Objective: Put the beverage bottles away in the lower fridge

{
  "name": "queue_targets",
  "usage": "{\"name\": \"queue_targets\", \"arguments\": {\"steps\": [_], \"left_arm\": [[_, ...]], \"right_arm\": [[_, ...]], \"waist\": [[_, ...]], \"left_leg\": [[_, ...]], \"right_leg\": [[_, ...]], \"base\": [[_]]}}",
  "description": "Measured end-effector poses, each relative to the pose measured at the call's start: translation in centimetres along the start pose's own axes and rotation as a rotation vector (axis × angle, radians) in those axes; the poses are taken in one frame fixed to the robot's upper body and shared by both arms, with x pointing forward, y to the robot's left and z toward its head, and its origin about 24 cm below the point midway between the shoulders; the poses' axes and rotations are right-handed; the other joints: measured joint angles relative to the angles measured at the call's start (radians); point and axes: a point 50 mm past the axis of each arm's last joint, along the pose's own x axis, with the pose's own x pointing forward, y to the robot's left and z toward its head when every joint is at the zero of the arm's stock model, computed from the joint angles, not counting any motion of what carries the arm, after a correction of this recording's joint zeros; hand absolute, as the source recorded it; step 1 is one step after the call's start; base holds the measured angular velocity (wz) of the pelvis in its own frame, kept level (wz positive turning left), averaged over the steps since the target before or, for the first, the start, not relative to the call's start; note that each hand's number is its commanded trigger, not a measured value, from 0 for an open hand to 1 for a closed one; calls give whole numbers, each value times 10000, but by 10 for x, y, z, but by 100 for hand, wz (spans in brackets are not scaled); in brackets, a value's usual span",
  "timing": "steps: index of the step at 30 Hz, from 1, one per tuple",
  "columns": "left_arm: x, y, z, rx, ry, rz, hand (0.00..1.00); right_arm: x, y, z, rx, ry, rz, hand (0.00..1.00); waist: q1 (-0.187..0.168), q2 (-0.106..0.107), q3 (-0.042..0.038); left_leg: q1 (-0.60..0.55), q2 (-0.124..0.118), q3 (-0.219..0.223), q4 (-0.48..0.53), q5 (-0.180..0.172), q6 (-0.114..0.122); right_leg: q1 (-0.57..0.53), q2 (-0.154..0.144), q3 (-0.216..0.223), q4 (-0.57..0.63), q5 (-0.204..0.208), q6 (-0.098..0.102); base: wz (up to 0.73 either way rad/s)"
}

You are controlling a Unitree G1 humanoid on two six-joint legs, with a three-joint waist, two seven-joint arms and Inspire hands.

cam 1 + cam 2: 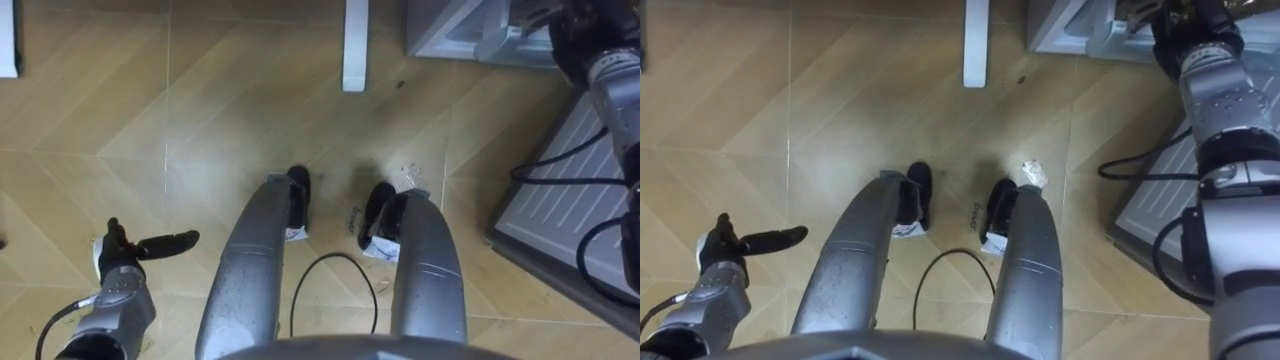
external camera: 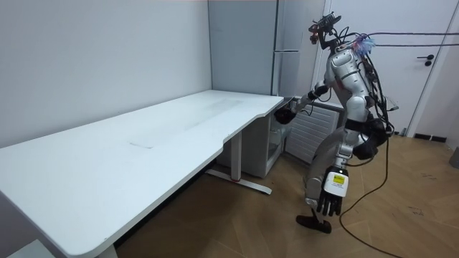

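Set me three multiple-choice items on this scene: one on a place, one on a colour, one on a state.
1. Where is the left hand?
A raised above the head
B hanging low beside the leg
C stretched forward at chest height

2. What colour is the desk top?
A black
B brown
C white

3. How is the lower door of the fridge?
A swung open
B shut flush
C taken off and lying flat

Answers:
1 B: the room view shows it down by the leg, fingers straight.
2 C: the whole top is plain white.
3 A: the door stands out from the cabinet, with its ribbed inner side showing.
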Motion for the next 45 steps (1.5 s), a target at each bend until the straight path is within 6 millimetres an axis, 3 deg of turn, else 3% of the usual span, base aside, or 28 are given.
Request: {"name": "queue_targets", "arguments": {"steps": [9,32,36,37,45], "left_arm": [[-1,0,-4,134,155,-259,0],[-1,5,-9,502,505,-663,0],[-1,5,-10,504,546,-712,0],[-1,5,-10,513,580,-714,0],[-3,9,-18,535,801,-625,0]], "right_arm": [[0,-2,1,51,-124,-66,0],[0,-6,6,-26,-286,-63,0],[-1,-15,5,-161,-272,-74,0],[-2,-21,4,-317,-296,-166,0],[-10,-63,-2,-1116,-146,-772,0]], "waist": [[253,8,2],[288,73,6],[398,159,6],[437,195,11],[438,167,-1]], "left_leg": [[48,-14,-28,-18,0,-1],[403,-9,-39,-197,-5,-7],[767,60,-129,-353,-24,-41],[878,143,-213,-399,-34,-58],[1859,146,-170,-1002,-63,-109]], "right_leg": [[47,1,-1,-1,-13,8],[427,9,-50,-186,-58,39],[933,95,-233,-535,-41,34],[1112,157,-283,-674,-26,45],[2076,254,-298,-1269,12,73]], "base": [[0],[0],[0],[0],[-1]]}}
